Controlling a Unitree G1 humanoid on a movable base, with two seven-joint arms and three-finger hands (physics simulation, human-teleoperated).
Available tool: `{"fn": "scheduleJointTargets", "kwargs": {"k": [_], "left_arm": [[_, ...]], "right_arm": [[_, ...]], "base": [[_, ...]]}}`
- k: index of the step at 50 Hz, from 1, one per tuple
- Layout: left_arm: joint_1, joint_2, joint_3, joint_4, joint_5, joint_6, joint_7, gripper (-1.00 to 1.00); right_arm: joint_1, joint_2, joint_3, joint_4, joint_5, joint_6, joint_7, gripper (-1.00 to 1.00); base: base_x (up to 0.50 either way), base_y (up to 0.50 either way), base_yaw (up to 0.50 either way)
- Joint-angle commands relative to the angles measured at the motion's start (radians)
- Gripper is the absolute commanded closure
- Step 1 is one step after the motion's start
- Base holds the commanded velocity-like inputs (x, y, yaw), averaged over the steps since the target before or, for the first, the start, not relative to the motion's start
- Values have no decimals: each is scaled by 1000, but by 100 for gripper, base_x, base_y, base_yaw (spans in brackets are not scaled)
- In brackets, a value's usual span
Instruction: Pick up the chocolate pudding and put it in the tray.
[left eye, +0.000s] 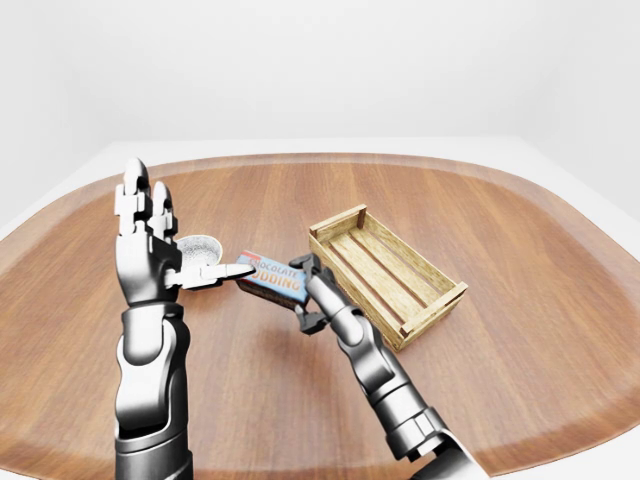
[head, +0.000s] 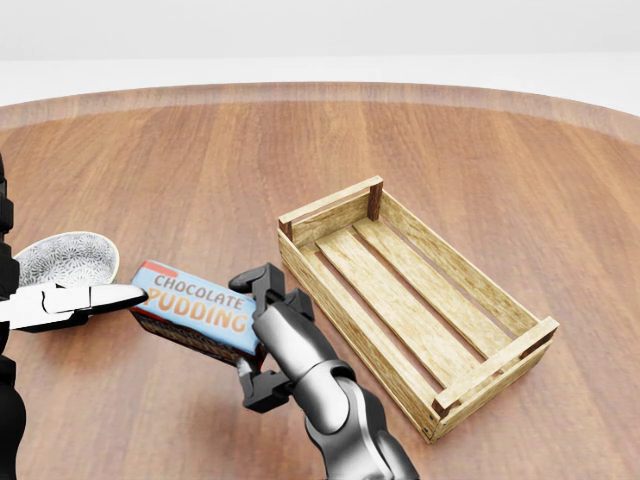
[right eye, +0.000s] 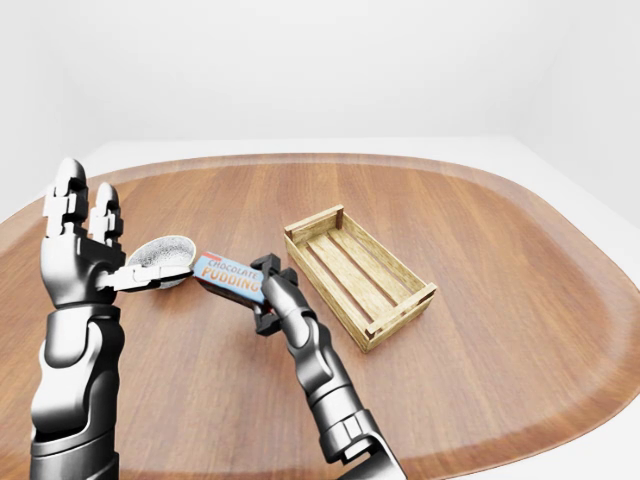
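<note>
The chocolate pudding (head: 195, 310) is a blue and orange box with its name printed on it, low over the table at the lower left of the head view. My right hand (head: 262, 335) is shut on the box's right end, one finger above and one below. My left hand (left eye: 160, 240) is open and upright on the left, its thumb (head: 100, 298) pointing at the box's left end, but well above it, not touching. The tray (head: 495, 362) is an empty slatted wooden crate just right of my right hand.
A small grey speckled bowl (head: 65, 258) sits on the table behind my left thumb, left of the box. Everything rests on a wide oval wooden table (left eye: 500, 200) with a white surround.
</note>
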Motion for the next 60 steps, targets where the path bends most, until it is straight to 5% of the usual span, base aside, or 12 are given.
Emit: {"fn": "scheduleJointTargets", "kwargs": {"k": [1,60], "left_arm": [[0,-5,10,8,-36,0,-10,-100],[1,-7,9,14,-35,0,-7,-100]], "right_arm": [[10,-20,-11,-138,70,0,21,100],[7,-203,-168,-472,197,0,22,100]], "base": [[0,0,0],[0,0,0]]}}
